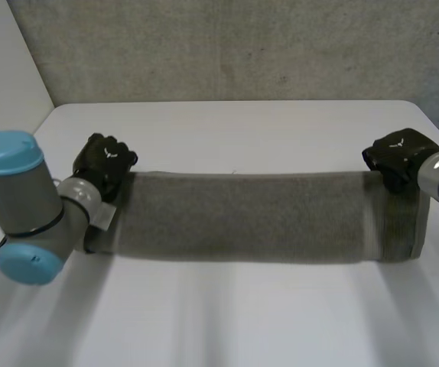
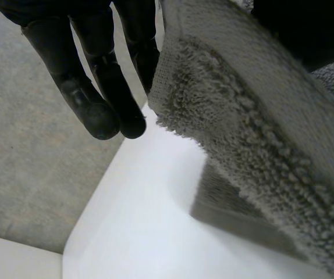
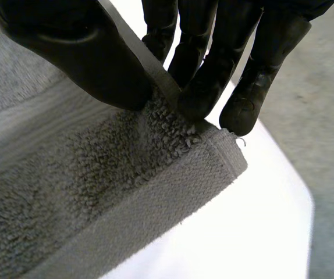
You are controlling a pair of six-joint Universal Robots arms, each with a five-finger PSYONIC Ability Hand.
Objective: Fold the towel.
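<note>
The grey terry towel (image 1: 242, 218) stretches as a long band above the counter (image 1: 242, 130). The fingers (image 3: 202, 87) of the left hand (image 1: 105, 160) and right hand (image 1: 399, 153) pinch its ends.

Left hand (image 1: 106, 157) and right hand (image 1: 398, 152) pinch thumb against fingers, arms spread wide.

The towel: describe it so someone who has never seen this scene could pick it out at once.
Start at the white table. Across its middle stretches a long grey-brown towel. It is the only cloth there, its ends pinched by the left hand and the right hand.
</note>
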